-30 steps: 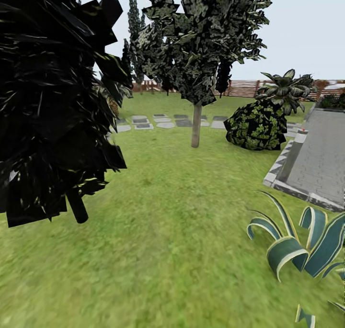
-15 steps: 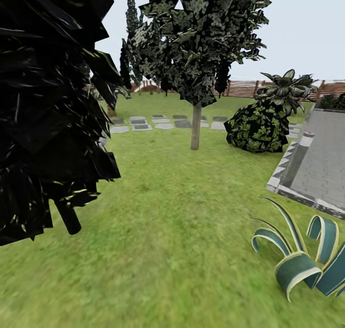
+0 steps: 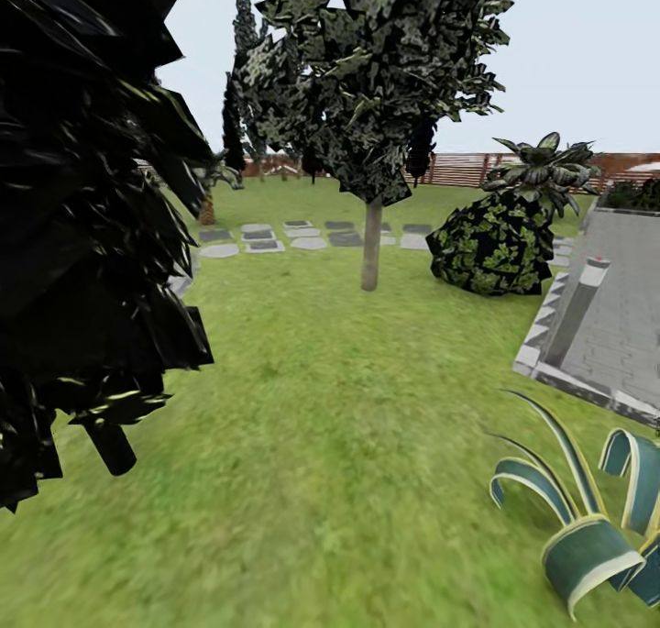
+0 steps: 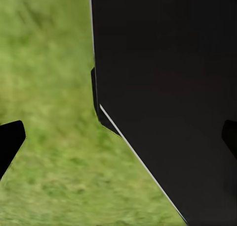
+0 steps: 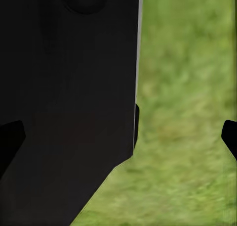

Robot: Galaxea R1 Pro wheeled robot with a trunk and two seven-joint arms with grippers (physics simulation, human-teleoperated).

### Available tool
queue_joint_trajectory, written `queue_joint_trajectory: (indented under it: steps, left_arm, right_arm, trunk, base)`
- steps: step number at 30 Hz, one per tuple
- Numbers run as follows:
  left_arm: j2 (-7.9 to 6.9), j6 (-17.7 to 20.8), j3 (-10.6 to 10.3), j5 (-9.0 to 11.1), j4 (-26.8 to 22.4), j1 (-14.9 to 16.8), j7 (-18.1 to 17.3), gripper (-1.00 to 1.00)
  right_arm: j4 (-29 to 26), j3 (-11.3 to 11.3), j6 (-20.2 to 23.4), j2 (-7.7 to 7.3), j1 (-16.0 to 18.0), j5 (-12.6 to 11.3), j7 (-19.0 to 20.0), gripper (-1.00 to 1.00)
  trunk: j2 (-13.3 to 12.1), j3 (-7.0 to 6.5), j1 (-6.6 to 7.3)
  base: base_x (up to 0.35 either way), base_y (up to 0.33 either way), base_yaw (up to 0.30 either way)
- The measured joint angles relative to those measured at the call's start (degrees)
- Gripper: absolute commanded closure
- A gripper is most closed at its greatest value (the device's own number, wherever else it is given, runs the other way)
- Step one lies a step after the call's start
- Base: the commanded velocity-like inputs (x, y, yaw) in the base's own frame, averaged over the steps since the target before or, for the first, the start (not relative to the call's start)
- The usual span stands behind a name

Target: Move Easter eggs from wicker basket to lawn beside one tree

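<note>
The Easter eggs and the wicker basket are out of view. The head view looks over the lawn (image 3: 321, 408) of the garden toward a tree (image 3: 370, 243) with a straight pale trunk and a dark jagged crown, standing mid-distance. A brown slat fence (image 3: 458, 168) closes the far side. In the left wrist view my left gripper (image 4: 118, 139) is open over grass, its dark fingertips (image 4: 10, 142) far apart, with a black part of the robot beside it. My right gripper (image 5: 120, 137) is open too, with nothing between its fingers.
An all-black tree (image 3: 82, 197) looms close on the left. A round green bush (image 3: 490, 243) sits right of the pale-trunk tree. The grey paved patio (image 3: 614, 316) with a post (image 3: 579, 307) lies right. A striped-leaf plant (image 3: 587, 518) grows at lower right. Stepping stones (image 3: 302, 236) lie beyond.
The whole head view has shifted: the black tree and the striped plant slid down and outward in the picture, so the camera has moved. The grippers stay open.
</note>
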State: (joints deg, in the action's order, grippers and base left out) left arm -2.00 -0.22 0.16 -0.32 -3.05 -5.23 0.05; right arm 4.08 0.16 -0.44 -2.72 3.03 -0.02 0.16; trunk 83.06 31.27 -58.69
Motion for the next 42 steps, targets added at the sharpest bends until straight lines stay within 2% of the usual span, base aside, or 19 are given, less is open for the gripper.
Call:
queue_joint_trajectory:
  steps: [8,42]
  left_arm:
    - [0.07,0.0,0.0,0.0,0.0,0.0,0.0,-1.0]
    - [0.07,0.0,0.0,0.0,0.0,0.0,0.0,-1.0]
  right_arm:
    - [0.0,0.0,0.0,0.0,0.0,0.0,0.1,-1.0]
    - [0.0,0.0,0.0,0.0,0.0,0.0,0.1,-1.0]
  trunk:
    - [0.0,0.07,-0.01]
    - [0.0,0.07,-0.01]
  base:
    - [0.295,0.0,-0.183]
    - [0.26,0.0,-0.002]
